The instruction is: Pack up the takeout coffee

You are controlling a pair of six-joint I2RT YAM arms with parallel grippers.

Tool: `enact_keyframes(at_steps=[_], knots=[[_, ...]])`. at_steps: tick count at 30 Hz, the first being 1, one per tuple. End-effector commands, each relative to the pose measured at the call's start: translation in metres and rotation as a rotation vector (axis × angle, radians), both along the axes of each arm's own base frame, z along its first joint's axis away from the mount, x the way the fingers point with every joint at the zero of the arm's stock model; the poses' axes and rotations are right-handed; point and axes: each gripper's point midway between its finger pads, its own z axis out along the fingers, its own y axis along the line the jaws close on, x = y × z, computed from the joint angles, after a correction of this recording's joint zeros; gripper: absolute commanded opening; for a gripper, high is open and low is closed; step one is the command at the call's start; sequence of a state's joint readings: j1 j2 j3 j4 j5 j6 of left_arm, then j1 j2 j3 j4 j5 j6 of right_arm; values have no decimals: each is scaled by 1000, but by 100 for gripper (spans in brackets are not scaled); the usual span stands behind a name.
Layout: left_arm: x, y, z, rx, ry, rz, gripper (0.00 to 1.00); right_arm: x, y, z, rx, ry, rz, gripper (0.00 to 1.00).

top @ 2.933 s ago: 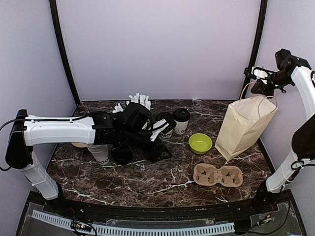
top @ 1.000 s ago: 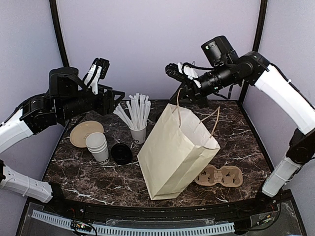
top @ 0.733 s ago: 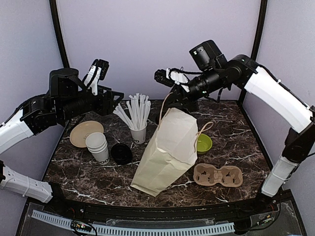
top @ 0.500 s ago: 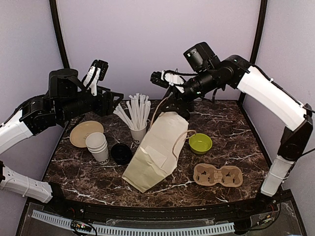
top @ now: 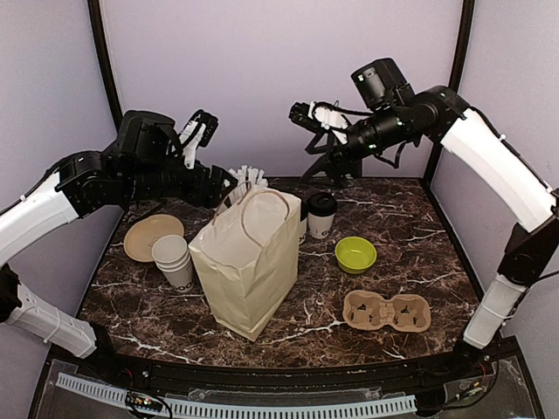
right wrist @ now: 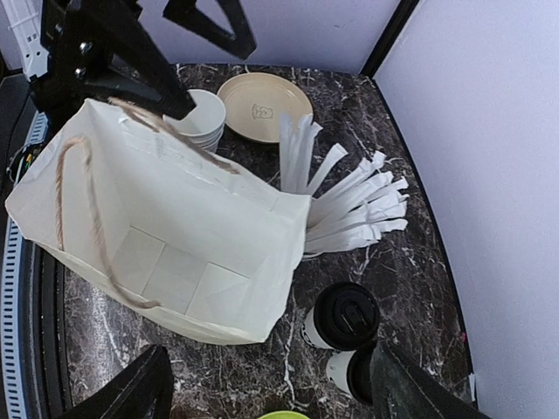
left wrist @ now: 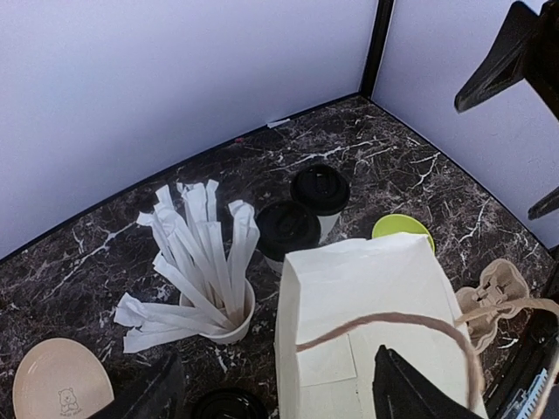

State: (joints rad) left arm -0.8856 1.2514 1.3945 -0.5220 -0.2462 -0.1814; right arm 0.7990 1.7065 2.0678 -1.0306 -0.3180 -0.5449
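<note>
Two takeout coffee cups with black lids stand at the back of the table: one point(top: 321, 213) in plain sight, the other point(left wrist: 286, 230) half hidden behind the bag in the top view. The right wrist view has them at its lower right point(right wrist: 345, 316). A cream paper bag point(top: 251, 262) stands upright left of centre, mouth open, and shows nothing inside point(right wrist: 175, 244). My left gripper point(top: 217, 154) hangs open over the bag's mouth, its lower finger at the rim by a handle. My right gripper point(top: 308, 140) is open and holds nothing, high above the cups.
A white cup of straws point(top: 248, 177) stands just behind the bag. A stack of lidless cups point(top: 173, 260) and a tan plate point(top: 148, 236) sit to the left. A green bowl point(top: 355, 253) and a cardboard cup carrier point(top: 386, 311) lie to the right. A loose black lid point(left wrist: 225, 407) is by the bag.
The right gripper swung the bag leftward, opened and let it go; the bag now stands upright. The left arm moved right, over the bag's mouth. The right arm drew back.
</note>
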Motion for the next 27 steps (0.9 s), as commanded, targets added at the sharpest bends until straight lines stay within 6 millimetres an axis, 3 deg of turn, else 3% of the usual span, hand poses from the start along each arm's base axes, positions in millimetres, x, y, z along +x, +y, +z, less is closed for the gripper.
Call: enact_keyframes(at_steps=[1,3,6,9,10,14,17,20,27], knots=[[-5,4,-4,2,110,35,77,13,-40,21,52,-45,-84,78],[-6,13,2,-13,108,73,77,17,-60,8,37,-33,-130,78],[-12,31,24,-59,60,106,76,16,-89,-34,-23,15,-181,78],[-19,48,43,-86,26,139,75,-3,-116,-94,-142,85,-193,75],[-22,53,50,-100,13,146,75,-14,-126,-124,-195,131,-189,72],[-29,62,50,-91,50,159,74,-48,-152,-178,-297,206,-178,63],[-28,66,40,-64,67,183,74,-64,-166,-203,-357,236,-184,54],[-24,68,37,-71,61,218,73,-73,-179,-227,-433,239,-198,51],[-21,71,40,-107,17,232,72,-93,-188,-254,-489,247,-179,47]])
